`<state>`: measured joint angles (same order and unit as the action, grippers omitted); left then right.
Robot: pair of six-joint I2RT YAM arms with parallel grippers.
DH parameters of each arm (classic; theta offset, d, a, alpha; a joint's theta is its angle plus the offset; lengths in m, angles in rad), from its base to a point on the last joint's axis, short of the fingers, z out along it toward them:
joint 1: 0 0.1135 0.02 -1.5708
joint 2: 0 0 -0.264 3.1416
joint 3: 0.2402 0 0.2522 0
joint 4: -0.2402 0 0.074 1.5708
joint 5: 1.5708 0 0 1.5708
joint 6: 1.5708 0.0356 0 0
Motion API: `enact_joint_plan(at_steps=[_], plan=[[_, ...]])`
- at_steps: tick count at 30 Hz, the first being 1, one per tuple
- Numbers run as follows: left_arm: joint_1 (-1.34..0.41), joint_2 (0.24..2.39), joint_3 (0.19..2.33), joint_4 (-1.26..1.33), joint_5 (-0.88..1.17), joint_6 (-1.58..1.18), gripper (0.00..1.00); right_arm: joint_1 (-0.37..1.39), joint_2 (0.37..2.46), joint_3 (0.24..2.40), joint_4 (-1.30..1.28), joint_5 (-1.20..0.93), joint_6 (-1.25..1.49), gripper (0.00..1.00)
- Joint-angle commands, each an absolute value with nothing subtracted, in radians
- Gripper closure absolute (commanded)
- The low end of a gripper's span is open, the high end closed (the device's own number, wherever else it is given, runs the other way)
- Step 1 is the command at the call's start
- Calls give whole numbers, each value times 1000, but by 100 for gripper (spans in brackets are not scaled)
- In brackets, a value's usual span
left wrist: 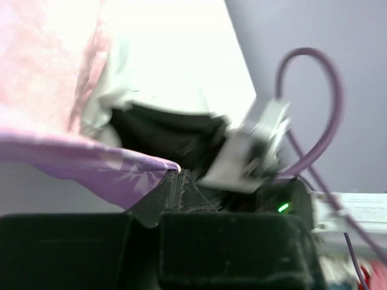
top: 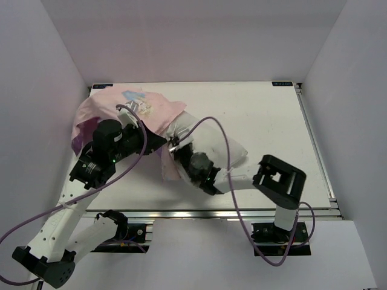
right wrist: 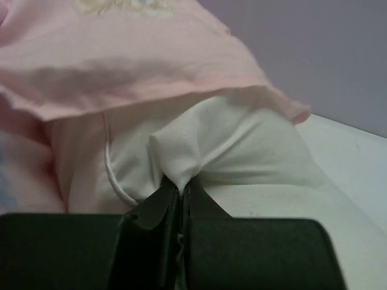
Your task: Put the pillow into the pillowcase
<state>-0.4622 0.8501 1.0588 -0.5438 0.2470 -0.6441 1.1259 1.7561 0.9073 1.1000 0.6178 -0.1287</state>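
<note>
Stuffing underway! Left hand (left wrist: 179,175) clamped on the hem of the thin pink-and-purple fabric pillowcase (left wrist: 91,163), right hand (right wrist: 181,184) pinching the plump white fabric pillow (right wrist: 248,151), which lies partly sleeved on the worktop (top: 272,115). Next, likely: shove it deeper while holding the mouth wide.
</note>
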Motion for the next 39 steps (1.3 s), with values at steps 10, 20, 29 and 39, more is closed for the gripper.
enact_joint_plan(at_steps=[10, 20, 29, 39], plan=[[-482, 890, 878, -555, 588, -716, 100, 1193, 1855, 965, 1364, 740, -107, 100], [-482, 824, 805, -716, 511, -696, 100, 1163, 1574, 873, 963, 316, 64, 60], [-482, 795, 859, -842, 335, -699, 100, 1083, 1404, 1049, 189, -53, -45, 29], [-482, 776, 854, -862, 339, -701, 100, 1083, 1408, 1094, -89, -285, -388, 11]])
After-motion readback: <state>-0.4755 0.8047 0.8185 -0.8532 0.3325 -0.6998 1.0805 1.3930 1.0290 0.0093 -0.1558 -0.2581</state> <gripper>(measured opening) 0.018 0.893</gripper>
